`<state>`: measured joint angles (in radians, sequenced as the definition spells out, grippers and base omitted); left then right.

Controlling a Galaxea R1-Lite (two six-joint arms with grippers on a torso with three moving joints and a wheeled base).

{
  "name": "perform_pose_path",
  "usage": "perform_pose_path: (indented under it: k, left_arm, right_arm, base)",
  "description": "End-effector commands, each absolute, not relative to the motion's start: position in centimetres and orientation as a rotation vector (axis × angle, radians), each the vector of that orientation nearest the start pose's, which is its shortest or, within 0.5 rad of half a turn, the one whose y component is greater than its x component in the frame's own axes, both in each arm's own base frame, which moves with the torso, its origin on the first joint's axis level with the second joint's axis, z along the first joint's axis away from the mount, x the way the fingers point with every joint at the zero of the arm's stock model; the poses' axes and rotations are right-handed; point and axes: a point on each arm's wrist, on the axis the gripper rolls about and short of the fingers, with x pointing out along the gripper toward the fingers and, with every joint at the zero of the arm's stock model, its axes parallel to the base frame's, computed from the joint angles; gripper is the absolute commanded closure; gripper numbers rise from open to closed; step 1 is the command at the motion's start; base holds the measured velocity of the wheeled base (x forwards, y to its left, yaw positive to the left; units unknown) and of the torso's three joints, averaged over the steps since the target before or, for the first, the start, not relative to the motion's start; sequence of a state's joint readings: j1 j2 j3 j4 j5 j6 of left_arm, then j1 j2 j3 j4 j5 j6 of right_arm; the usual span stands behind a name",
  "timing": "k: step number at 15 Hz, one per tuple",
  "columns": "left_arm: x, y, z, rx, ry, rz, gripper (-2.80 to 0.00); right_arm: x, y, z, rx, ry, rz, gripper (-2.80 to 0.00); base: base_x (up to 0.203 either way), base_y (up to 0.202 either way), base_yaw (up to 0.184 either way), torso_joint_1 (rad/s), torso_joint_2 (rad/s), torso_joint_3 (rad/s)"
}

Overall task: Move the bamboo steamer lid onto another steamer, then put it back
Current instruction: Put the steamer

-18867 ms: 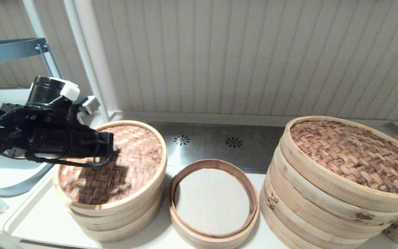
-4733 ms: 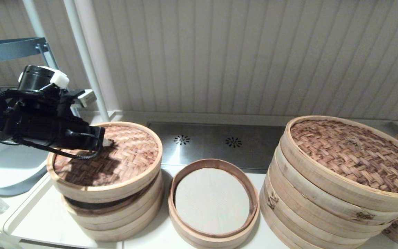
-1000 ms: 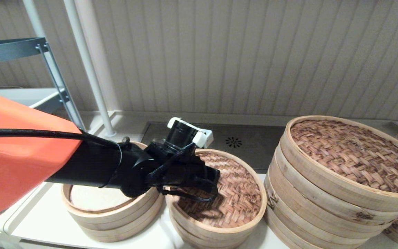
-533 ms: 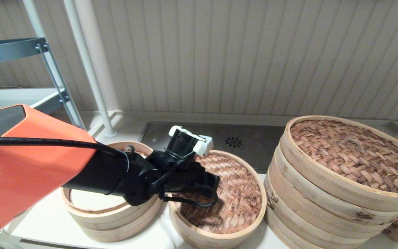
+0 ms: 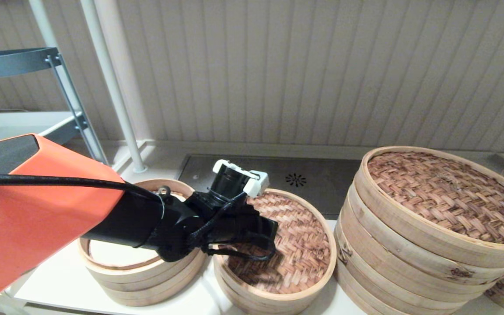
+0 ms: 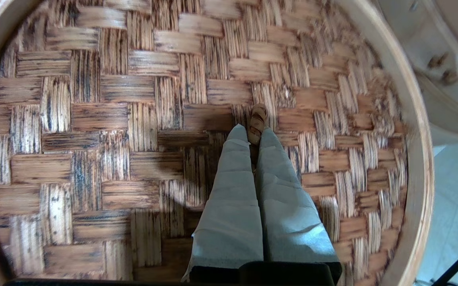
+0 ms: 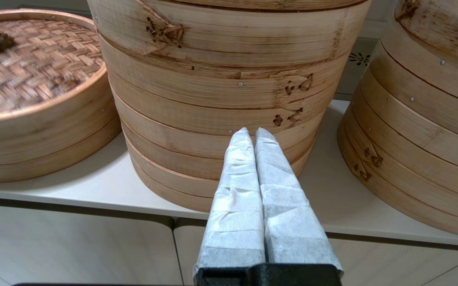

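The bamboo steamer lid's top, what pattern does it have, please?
Reddish-brown basket weave, clearest in the left wrist view.

I'm seeing my left arm (image 5: 147, 218) lying across the open steamer stack (image 5: 103, 267), blocking the way down into it. The bamboo steamer lid (image 5: 298, 245) is crowding against the very large stack (image 5: 409, 249), leaving no gap there. Behind them, the steel panel (image 5: 322, 183) is offering free passage toward the wall.
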<state>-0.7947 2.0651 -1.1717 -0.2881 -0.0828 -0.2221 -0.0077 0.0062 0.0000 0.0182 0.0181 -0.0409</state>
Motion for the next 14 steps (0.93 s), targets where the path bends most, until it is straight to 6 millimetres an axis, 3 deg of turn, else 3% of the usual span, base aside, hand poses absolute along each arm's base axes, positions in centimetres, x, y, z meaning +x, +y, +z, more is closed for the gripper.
perform_pose_path:
  k: [1, 14]
  left_arm:
    - [27.69, -28.38, 12.5, -0.007, 0.646, -0.779, 0.0]
    - [28.65, -27.82, 12.12, -0.042, 0.659, -0.753, 0.0]
  right_arm:
    - [-2.24, 0.06, 7.37, -0.041, 0.024, 0.011, 0.0]
    - [-2.24, 0.06, 7.37, -0.041, 0.024, 0.01, 0.0]
  base:
    - [0.0, 0.0, 0.0, 0.0, 0.0, 0.0]
    - [0.0, 0.0, 0.0, 0.0, 0.0, 0.0]
